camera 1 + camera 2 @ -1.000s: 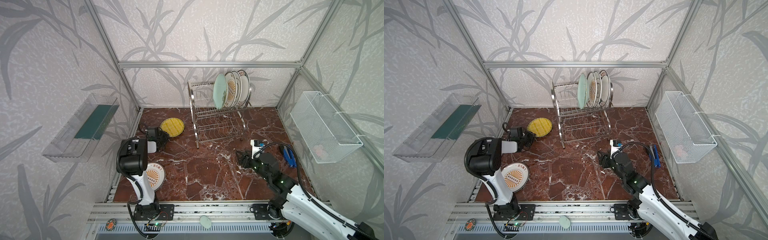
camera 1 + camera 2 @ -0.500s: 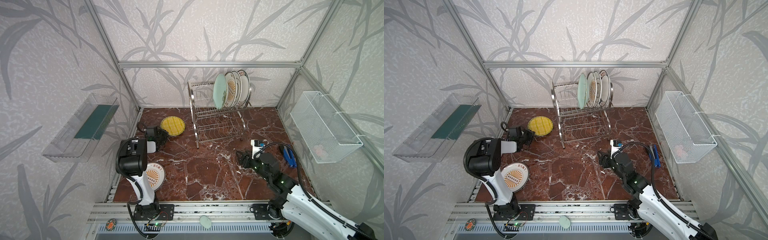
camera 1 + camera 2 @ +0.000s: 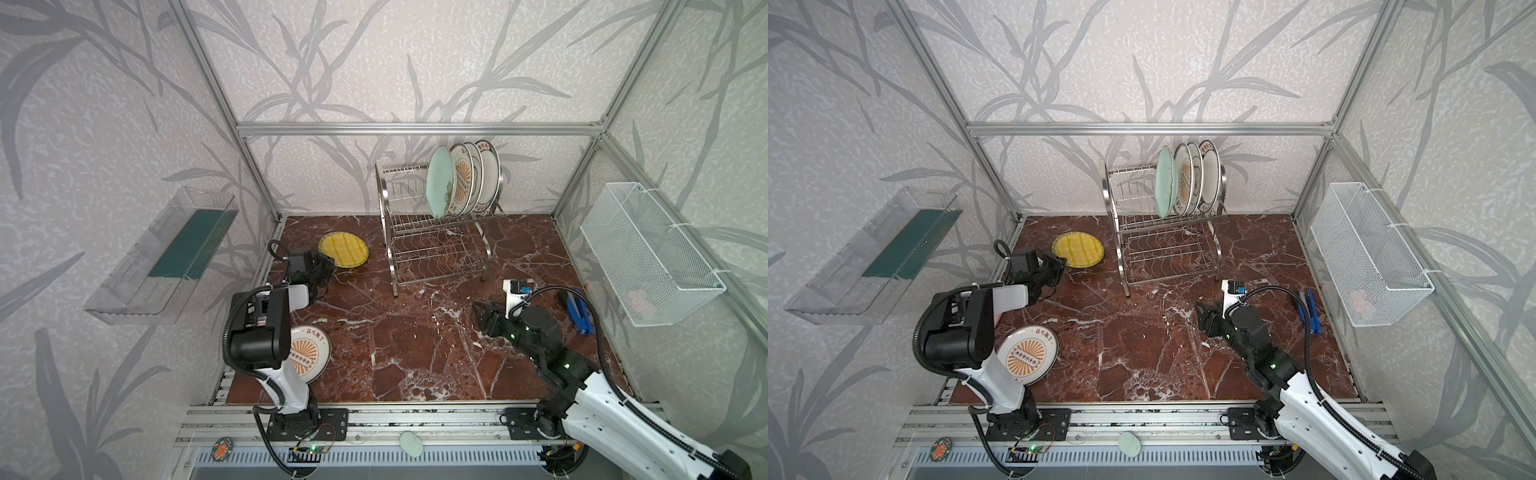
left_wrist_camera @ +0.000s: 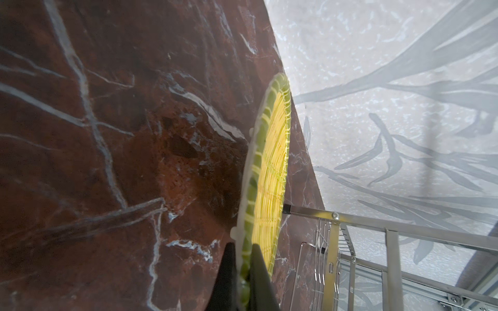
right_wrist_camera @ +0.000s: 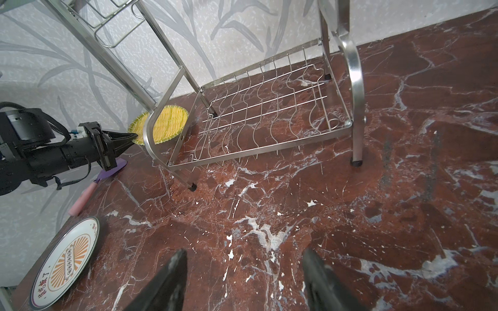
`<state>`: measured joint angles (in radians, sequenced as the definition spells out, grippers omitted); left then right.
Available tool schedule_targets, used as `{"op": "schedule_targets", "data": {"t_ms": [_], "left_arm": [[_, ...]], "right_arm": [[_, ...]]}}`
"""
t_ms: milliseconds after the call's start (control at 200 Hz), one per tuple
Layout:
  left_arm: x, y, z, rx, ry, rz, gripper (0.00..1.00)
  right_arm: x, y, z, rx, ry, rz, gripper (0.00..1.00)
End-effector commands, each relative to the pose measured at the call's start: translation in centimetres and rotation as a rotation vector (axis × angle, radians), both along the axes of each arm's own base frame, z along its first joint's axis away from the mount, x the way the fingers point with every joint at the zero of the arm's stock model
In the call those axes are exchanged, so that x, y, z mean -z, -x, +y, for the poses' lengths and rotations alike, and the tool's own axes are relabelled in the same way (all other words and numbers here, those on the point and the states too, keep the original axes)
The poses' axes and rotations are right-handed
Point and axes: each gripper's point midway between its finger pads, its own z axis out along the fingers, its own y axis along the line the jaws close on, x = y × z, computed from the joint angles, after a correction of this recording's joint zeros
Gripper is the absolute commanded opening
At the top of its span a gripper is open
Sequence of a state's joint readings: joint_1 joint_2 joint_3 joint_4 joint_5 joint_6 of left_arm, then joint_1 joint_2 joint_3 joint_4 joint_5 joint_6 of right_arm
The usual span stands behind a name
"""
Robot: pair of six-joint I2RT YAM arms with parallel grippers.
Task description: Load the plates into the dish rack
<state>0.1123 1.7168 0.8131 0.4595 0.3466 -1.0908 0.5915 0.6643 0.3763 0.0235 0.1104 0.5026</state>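
Now that it has shut, the left gripper (image 4: 242, 246) pinches the yellow plate (image 4: 269, 167).
Lift to dish rack (image 3: 436, 232) seems next; right gripper (image 5: 242, 258) gapes empty.

The only readable lettering is on the white sunburst plate (image 3: 308, 353), which lies flat near the front left corner of the table (image 3: 415, 353). A short row of four brown Chinese characters runs along its rim and appears to read 该吃饭了 in both top views and the right wrist view. The rearmost white plate (image 3: 490, 174) in the dish rack (image 3: 436, 249) carries dark characters at its top rim, too small to read.
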Motion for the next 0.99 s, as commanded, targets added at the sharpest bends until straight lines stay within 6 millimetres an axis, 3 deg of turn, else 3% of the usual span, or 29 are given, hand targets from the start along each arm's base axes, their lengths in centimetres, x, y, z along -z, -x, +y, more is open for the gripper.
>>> {"op": "schedule_targets", "data": {"t_ms": [0, 235, 510, 990], "left_arm": [[-4.1, 0.0, -0.2, 0.022, -0.013, -0.101, 0.0], [-6.1, 3.2, -0.3, 0.024, -0.072, -0.119, 0.0], [-10.6, 6.0, -0.5, 0.039, -0.121, -0.187, 0.0], [-12.2, 11.0, -1.9, 0.087, -0.113, -0.208, 0.0]], "right_arm": [[-0.2, 0.2, 0.0, -0.006, -0.01, -0.002, 0.67], [-0.5, 0.4, 0.0, -0.01, -0.02, -0.008, 0.67], [-0.6, 0.1, 0.5, -0.027, -0.029, 0.001, 0.67], [-1.1, 0.0, 1.0, -0.05, -0.011, 0.002, 0.67]]}}
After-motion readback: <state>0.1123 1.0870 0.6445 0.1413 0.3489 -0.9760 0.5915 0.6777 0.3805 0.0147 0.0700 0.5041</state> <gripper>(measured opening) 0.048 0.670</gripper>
